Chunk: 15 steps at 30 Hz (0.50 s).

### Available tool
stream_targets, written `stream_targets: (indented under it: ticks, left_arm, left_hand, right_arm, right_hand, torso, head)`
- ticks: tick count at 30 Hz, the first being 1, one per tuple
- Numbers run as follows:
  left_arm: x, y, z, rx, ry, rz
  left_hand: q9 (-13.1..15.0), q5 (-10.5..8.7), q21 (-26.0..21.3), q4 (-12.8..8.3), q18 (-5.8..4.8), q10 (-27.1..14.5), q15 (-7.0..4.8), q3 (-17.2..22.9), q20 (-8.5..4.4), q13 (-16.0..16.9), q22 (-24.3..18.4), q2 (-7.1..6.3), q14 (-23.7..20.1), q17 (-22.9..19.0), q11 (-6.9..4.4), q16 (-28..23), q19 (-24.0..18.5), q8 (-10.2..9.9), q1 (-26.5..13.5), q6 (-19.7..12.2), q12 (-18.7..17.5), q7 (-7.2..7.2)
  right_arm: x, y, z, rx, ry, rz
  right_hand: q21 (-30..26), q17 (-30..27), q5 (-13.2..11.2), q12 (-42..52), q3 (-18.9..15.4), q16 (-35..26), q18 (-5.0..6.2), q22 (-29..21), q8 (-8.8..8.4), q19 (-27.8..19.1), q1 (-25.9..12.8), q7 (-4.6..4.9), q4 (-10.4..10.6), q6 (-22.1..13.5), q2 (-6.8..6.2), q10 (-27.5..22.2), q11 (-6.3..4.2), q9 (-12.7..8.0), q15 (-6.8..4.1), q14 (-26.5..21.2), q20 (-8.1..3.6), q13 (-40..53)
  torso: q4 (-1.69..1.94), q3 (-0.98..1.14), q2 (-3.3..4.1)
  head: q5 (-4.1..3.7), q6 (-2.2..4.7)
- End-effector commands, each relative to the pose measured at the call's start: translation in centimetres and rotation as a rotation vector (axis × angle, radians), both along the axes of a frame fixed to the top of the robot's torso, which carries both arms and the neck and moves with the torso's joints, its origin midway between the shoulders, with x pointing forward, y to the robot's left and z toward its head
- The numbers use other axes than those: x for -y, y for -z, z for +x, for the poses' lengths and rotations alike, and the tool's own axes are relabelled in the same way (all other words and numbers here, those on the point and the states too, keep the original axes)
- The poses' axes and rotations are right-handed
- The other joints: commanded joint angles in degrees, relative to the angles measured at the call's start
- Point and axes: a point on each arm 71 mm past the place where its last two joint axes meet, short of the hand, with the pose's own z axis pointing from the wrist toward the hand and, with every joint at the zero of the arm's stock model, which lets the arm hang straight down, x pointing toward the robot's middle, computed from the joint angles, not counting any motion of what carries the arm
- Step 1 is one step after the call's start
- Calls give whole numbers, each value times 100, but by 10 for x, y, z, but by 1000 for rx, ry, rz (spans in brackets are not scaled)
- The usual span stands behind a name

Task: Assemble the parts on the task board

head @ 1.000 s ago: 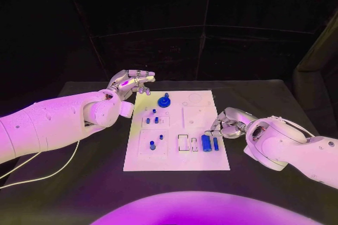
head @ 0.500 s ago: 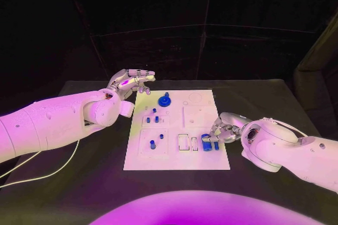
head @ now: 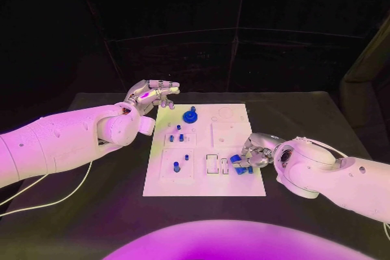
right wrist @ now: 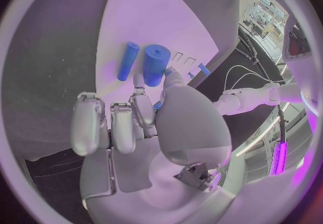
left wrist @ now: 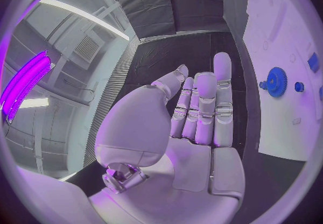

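Reaching in from the table's right side, the robot's right hand (head: 253, 153) sits over the near right part of the white rectangular task board (head: 205, 184) in the head view, fingertips at a thick blue cylinder part (head: 237, 163); whether they actually grip it cannot be told here. The left hand (head: 151, 94) hovers off the board's far left corner, fingers loosely extended and holding nothing, near a blue gear-shaped part (head: 190, 117). Bare black tabletop (head: 97, 215) surrounds the board on all sides.

In the left wrist view, the left hand's fingers (left wrist: 202, 105) lie straight and empty beside the board, the gear (left wrist: 276, 82) apart from them.

In the right wrist view, thumb and one fingertip (right wrist: 139, 81) touch the thick cylinder (right wrist: 155, 64), which lies on the board just beside a thin blue rod (right wrist: 127, 61); the other fingers curl clear.
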Motion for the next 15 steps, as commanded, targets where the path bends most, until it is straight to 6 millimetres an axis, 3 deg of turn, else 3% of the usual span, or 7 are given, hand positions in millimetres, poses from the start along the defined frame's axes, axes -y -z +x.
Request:
stream_targets:
  ticks: [1,8,15]
  left_arm:
    - [1,-1,0,5,9,-9]
    - [0,-1,0,2,7,-7]
    - [-1,-1,0,1,7,-7]
  left_hand:
    - [5,-5,-18,-17,76,-47,0,-8,29,-6,-10,-11,-25,-5,0,-11,-29,24,11,6,30,5]
    - [5,-5,-18,-17,76,-47,0,-8,29,-6,-10,-11,-25,-5,0,-11,-29,24,11,6,30,5]
    - [5,-5,-18,-17,76,-50,1,-11,29,-7,-11,-14,-27,-9,0,-11,-29,25,6,5,32,6]
  right_arm:
    - [-2,3,0,0,-36,-68]
    - [-7,5,-1,3,-54,-89]
    - [-7,-1,-2,63,-14,-18]
  right_hand:
    - [38,616,34,6,-20,15,-64,9,44,74,91,-3,-20,-53,-1,2,25,15,-23,435,9,10]
    - [49,625,53,21,-27,17,-67,31,82,75,202,-3,-54,-66,35,-6,26,48,-20,435,13,48]
    - [70,669,381,87,28,33,-70,66,229,82,387,-54,-77,71,320,30,-19,146,-52,441,-9,155]
  torso:
    - [10,0,0]
    - [-3,-1,-2]
    - [-9,1,-4]
  head:
    - [-8,-13]
    - [6,-23]
    - [13,-20]
